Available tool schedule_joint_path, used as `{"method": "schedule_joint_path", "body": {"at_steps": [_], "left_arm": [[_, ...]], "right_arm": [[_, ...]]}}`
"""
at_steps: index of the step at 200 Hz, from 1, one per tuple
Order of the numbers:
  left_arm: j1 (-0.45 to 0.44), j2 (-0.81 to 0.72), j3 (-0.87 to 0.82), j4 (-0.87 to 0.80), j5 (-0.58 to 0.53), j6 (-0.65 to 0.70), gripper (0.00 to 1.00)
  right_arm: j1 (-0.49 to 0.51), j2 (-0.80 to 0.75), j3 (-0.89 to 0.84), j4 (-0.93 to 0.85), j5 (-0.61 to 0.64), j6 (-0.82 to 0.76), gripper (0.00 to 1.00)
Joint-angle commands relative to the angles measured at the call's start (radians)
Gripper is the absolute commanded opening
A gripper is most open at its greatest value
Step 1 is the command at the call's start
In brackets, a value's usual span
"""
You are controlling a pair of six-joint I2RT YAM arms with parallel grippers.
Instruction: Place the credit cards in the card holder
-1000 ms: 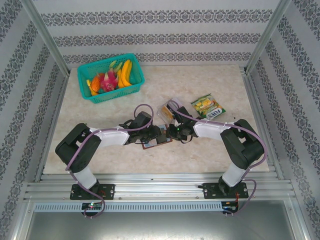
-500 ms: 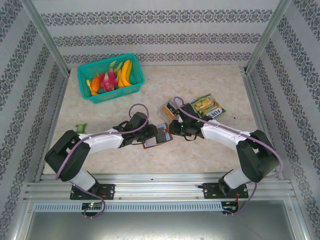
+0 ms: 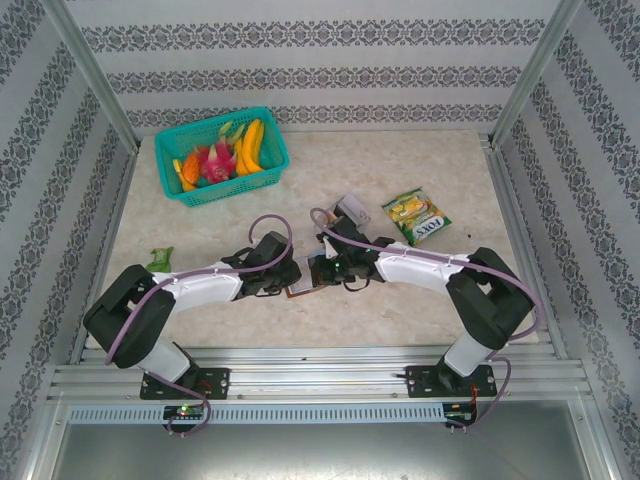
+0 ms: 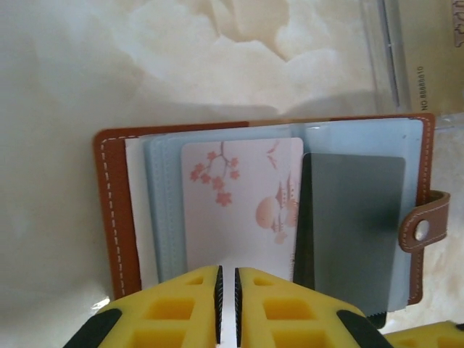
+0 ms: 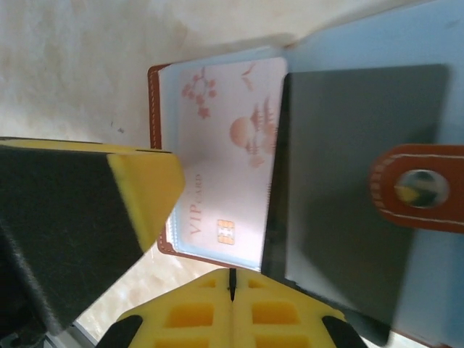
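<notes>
Two hands, the left hand (image 4: 226, 274) and the right hand (image 5: 232, 281), meet at the near edge of the open brown leather-like folding card holder (image 4: 109, 217) lying on the pale marble-patterned surface (image 4: 72, 72). The left is almost closed at the holder's near edge, and the right is clenched tight. Inside lies a whitish blossom-printed plastic credit card (image 4: 239, 210) with a dark grey plastic credit card (image 4: 351, 232) beside it, and a clear plastic box (image 4: 395, 72) sits beyond.

top external: fixed high above and behind the arm bases (image 3: 185, 382), looking down over the whole table (image 3: 430, 300).
left wrist: close above the open card holder (image 4: 109, 217), looking straight down.
right wrist: closer still, slightly tilted.
shared: both wrist views cover the blossom card (image 4: 239, 203) and dark card (image 4: 355, 232).
</notes>
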Motion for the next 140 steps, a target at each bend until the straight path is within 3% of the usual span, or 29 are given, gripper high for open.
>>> {"method": "schedule_joint_path", "body": {"at_steps": [1,44,100,140], "left_arm": [[-0.006,0.020,0.003,-0.045,-0.024,-0.006,0.16],[0.002,0.068,0.003,-0.016,0.000,-0.016,0.14],[0.004,0.106,-0.003,-0.043,-0.008,0.002,0.07],[0.005,0.106,-0.011,-0.101,-0.048,0.014,0.04]], "right_arm": [[0.016,0.032,0.046,-0.021,-0.013,-0.025,0.02],[0.030,0.119,0.097,-0.090,0.023,-0.043,0.01],[0.021,0.201,0.162,-0.201,0.212,-0.094,0.00],[-0.008,0.218,0.218,-0.269,0.281,-0.123,0.01]]}}
